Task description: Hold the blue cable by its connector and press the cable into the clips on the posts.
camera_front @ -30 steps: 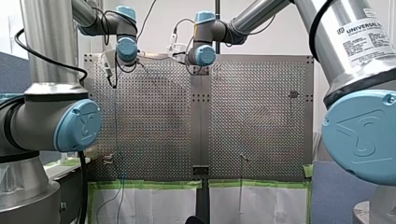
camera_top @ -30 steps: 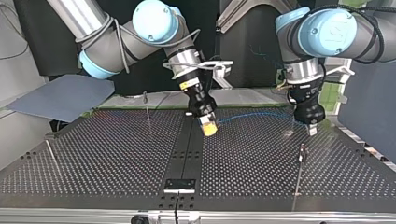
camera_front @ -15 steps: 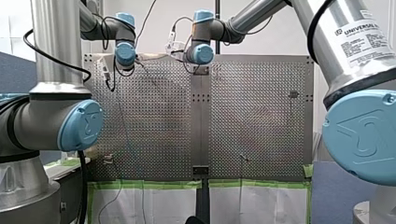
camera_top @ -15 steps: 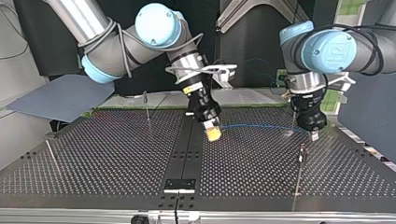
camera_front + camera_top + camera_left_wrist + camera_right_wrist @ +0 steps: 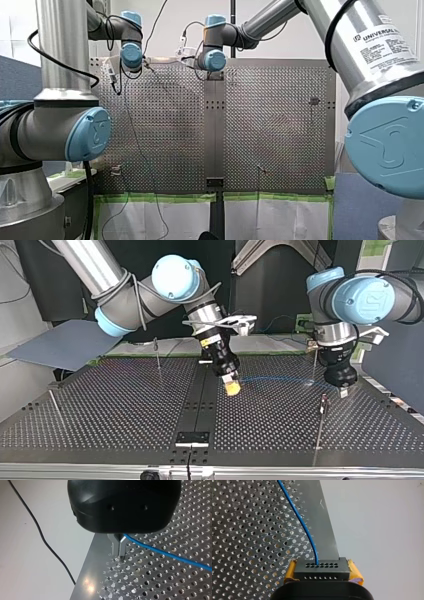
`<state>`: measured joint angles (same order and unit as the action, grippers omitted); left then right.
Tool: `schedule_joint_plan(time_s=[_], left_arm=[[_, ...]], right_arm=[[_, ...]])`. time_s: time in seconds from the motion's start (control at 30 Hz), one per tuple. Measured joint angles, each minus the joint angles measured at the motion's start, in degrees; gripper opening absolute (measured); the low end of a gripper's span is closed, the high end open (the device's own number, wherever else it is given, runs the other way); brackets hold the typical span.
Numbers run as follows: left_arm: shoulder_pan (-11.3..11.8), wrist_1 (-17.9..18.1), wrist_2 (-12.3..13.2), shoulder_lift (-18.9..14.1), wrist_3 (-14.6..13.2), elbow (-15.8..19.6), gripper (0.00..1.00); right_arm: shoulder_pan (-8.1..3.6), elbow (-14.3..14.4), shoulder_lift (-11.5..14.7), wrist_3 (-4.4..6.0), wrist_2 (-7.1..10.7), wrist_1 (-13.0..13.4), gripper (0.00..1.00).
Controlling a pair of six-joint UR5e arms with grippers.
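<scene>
Two perforated plates [image 5: 100,405], blue cable [image 5: 280,379] across one, flank a plain strip [image 5: 197,400].

- A robotics lab: two industrial arms, my left arm [image 5: 60,55] and my right arm [image 5: 370,45], the right one bearing a printed Universal Robots label.
- They reach over a perforated metal surface [image 5: 280,415] with thin posts [image 5: 318,432] standing in it.
- Green tape [image 5: 165,198] edges the surface, black cabling [image 5: 90,200] runs beside the left arm, and a grey-blue panel [image 5: 65,342] lies beside the rig.
</scene>
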<state>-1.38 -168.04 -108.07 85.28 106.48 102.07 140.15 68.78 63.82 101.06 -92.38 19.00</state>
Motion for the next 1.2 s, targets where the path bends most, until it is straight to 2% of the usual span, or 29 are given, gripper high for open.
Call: schedule_joint_plan(time_s=[0.23, 0.53, 0.97, 1.2], left_arm=[[0.7, 0.0, 0.5, 0.4, 0.0, -0.3, 0.0], [1.5, 0.2, 0.8, 3.0, -0.2, -2.3, 0.0], [2.3, 0.2, 2.2, 3.3, -0.1, -3.8, 0.0], [2.9, 0.5, 2.6, 3.6, 0.1, -3.8, 0.0]], right_arm=[[-0.23, -1.0, -0.1, 0.04, 0.0, -0.8, 0.0], [-0.43, -1.6, -0.9, 0.03, 0.06, -0.9, 0.0], [-0.48, -2.3, -1.1, 0.03, 0.13, -1.0, 0.0], [-0.93, -2.3, -1.2, 0.03, 0.24, -1.0, 0.0]])
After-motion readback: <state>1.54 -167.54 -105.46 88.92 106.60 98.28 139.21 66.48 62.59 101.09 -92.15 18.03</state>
